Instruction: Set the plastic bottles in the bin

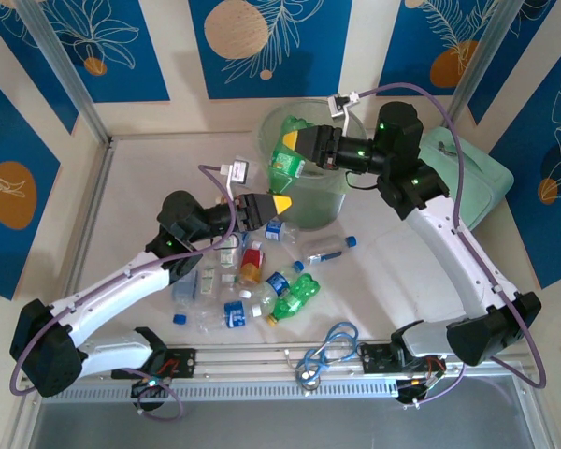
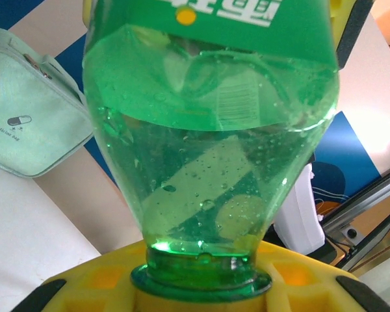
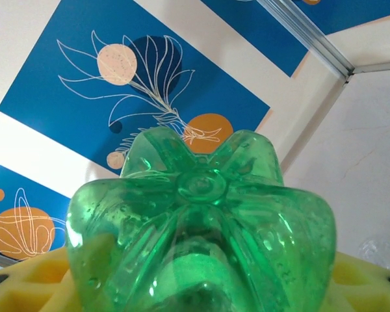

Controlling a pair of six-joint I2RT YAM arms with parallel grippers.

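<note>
L gripper (image 1: 280,203) shut on green bottle (image 2: 208,162) neck | R gripper (image 1: 295,150) round green bottle base over bin (image 1: 332,201), grip unclear | ~10 bottles (image 1: 252,271) to go, bin's 7 o'clock

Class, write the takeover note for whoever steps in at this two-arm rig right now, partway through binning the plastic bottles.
Left claw: shut on the neck of a green plastic bottle, held over the left side of the large round translucent pale green plastic bin.
Right claw: yellow fingers flank that bottle's base; whether it grips, cannot tell.
Done: no bottle clearly seen inside the bin.
Left to do: drop this bottle in, then the small crushed clear and green plastic bottles lying on the white table.
</note>
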